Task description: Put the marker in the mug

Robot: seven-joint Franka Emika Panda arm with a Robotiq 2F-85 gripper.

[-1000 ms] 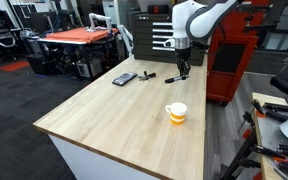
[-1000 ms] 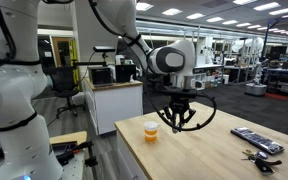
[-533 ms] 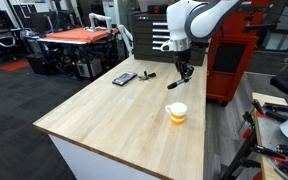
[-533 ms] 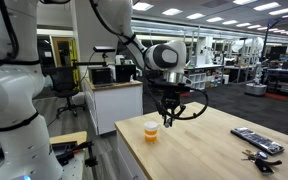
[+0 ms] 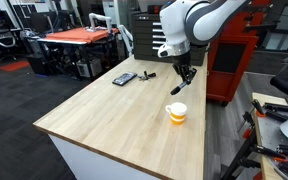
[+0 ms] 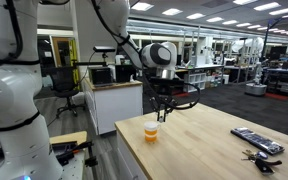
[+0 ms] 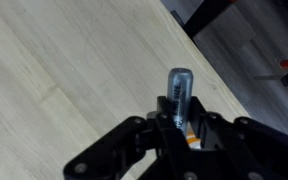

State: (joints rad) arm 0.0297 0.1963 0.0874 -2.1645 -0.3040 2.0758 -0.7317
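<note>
My gripper (image 5: 184, 74) is shut on the marker (image 5: 181, 86), a dark slim pen that hangs tilted from the jaws above the wooden table. The orange and white mug (image 5: 176, 113) stands upright on the table just below and in front of the gripper. In an exterior view the gripper (image 6: 162, 104) hovers a little above and to the right of the mug (image 6: 151, 131). In the wrist view the marker (image 7: 177, 88) sticks out between the fingers (image 7: 179, 128), and a small orange patch (image 7: 191, 141) shows under it.
A flat dark rectangular device (image 5: 124, 78) and a small black object (image 5: 146, 75) lie at the table's far side; the device also shows in an exterior view (image 6: 256, 140). A red cabinet (image 5: 229, 62) stands behind the table. The table edge (image 5: 199, 150) is near the mug.
The gripper, with the marker in it, has moved a little way toward the mug and now hangs nearly over it. The mug has not moved.
</note>
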